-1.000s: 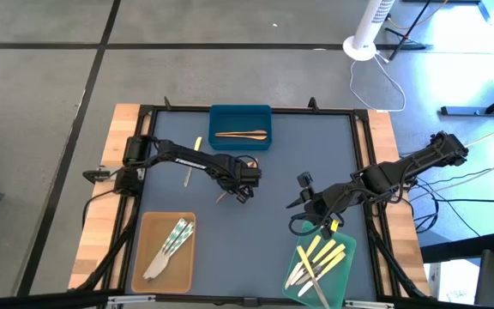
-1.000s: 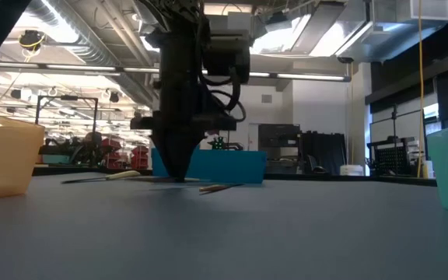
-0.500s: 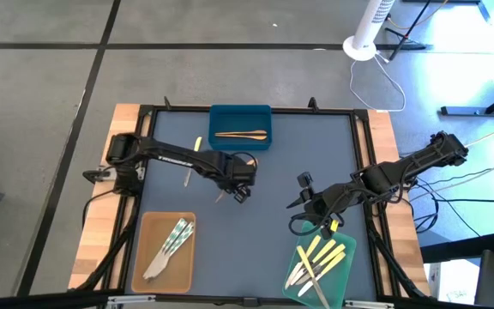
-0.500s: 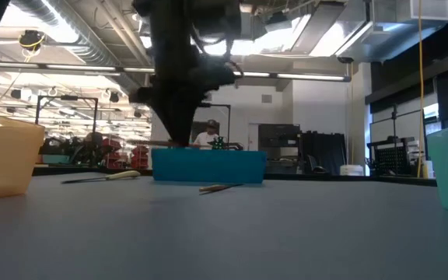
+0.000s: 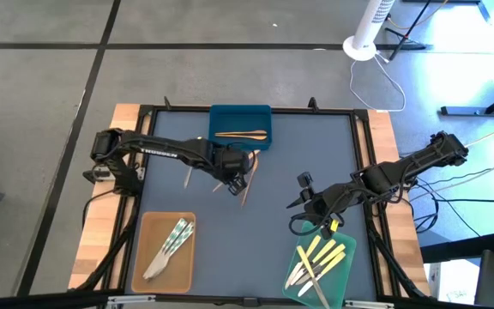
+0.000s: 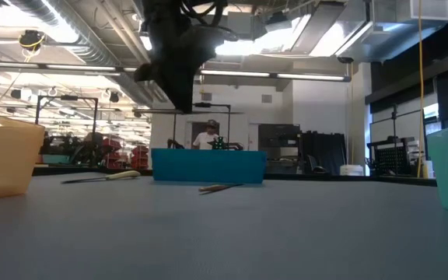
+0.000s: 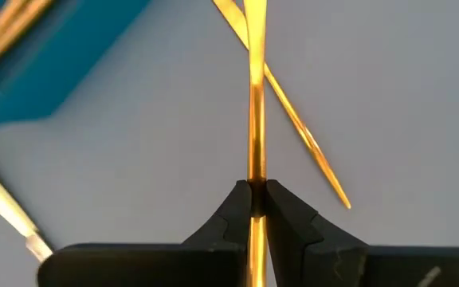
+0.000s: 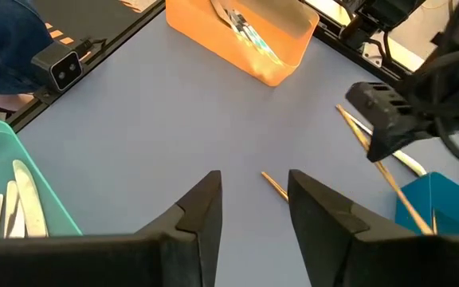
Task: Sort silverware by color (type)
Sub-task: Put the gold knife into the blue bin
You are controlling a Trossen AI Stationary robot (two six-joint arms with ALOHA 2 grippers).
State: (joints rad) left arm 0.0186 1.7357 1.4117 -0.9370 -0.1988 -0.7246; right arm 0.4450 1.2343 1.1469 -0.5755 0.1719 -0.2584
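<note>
My left gripper [image 5: 237, 182] hangs above the table's middle, just near of the blue tray [image 5: 217, 116], shut on a wood-brown utensil [image 7: 256, 119]. A second brown utensil [image 7: 301, 131] lies flat on the table below it and also shows in the low view [image 6: 220, 187]. A pale yellow utensil [image 5: 197, 144] lies on the table partly under the left arm. The blue tray holds brown utensils [image 5: 240, 134]. My right gripper [image 8: 253, 191] is open and empty at the table's right, beside the green tray [image 5: 303, 279]. My left gripper pinches the brown utensil's thin shaft [image 7: 255, 177] between its two fingertips. The fingers come from above, pointing down. Both ends of the utensil stick out past the fingers [image 8: 401, 191]. It hangs about level, lifted clear of the table [image 6: 204, 111].
A tan tray [image 5: 144, 257] at the near left holds silvery utensils [image 5: 174, 240]. The green tray at the near right holds pale yellow utensils [image 5: 324, 253] and some silvery ones. The mat between the trays is bare grey-blue.
My left gripper has risen from the table top with the brown utensil and gone a little toward the far edge and the blue tray. The utensil is now lifted clear. The other brown utensil has stayed on the table.
</note>
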